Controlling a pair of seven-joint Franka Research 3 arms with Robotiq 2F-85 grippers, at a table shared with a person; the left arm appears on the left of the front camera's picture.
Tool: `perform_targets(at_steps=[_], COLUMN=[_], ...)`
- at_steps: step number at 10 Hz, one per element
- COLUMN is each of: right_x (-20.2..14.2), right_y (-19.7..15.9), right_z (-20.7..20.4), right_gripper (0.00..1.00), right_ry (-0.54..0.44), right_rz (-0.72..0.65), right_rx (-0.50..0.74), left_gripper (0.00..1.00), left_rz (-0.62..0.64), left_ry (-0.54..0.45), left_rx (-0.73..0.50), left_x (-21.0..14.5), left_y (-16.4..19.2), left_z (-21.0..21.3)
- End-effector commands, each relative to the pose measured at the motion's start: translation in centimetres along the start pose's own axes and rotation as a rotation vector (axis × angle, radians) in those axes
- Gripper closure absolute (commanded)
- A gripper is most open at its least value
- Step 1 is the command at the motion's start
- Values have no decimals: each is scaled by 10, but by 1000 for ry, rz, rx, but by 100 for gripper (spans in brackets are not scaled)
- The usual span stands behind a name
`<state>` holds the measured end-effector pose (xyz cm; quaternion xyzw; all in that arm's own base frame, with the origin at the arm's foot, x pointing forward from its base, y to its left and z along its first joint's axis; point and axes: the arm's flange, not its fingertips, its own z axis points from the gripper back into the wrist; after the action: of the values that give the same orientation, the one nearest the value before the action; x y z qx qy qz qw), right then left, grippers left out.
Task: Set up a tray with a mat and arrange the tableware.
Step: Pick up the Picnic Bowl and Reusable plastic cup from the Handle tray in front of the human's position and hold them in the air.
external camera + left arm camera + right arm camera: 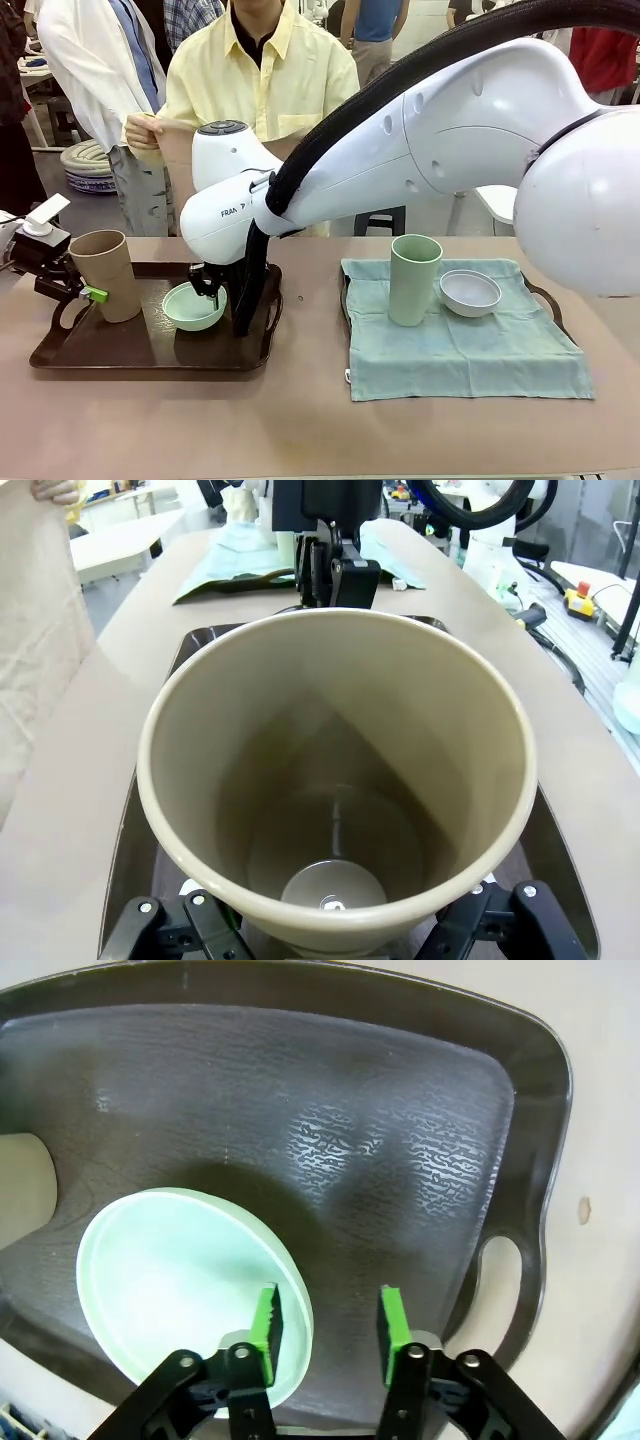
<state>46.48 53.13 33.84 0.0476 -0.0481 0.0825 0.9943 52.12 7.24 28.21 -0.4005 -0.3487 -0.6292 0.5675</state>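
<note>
My left fingers [95, 294] are closed on the tan cup [105, 272], low on its side, with 1 green pad pressed against the wall. The cup stands upright at the left end of the dark tray [150, 352]; I cannot tell whether its base touches the tray. In the left wrist view its open mouth faces the camera and the inside is bare.

My right arm [420, 140] reaches across the middle to that same tray. The right fingers [267, 1322] hang apart over the mint green bowl [193, 308], straddling its right rim. 1 pad is just inside the bowl and the other is out over bare tray, with a clear gap between them, so nothing is gripped. The bowl sits on the tray just beside the tan cup.

On the right half of the counter [300, 430] a green mat [470, 365] covers a 2nd tray [546, 300]. The sage green cup [414, 280] and the white bowl [470, 292] stand on it side by side. A person [260, 70] stands at the far side holding a beige cloth [40, 650].
</note>
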Motion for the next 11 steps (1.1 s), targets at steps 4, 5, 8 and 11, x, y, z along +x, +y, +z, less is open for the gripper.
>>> perform_targets(at_steps=[4, 5, 8, 11], right_x=[1, 1, 3, 2], right_y=[1, 2, 1, -6], right_z=[0, 0, -1, 7], right_gripper=[100, 100, 100, 100], right_ry=[11, 13, 18, 24], right_rz=[2, -1, -4, -11], right_rx=[-2, -7, -6, 12], left_gripper=[69, 100, 69, 100], left_rz=[-43, -42, -36, -7], left_ry=[-2, -2, 0, 15], left_rx=[-9, -11, -15, -30], left_x=[3, 3, 3, 10], left_y=[-3, -3, -2, -6], left_z=[4, 4, 4, 9])
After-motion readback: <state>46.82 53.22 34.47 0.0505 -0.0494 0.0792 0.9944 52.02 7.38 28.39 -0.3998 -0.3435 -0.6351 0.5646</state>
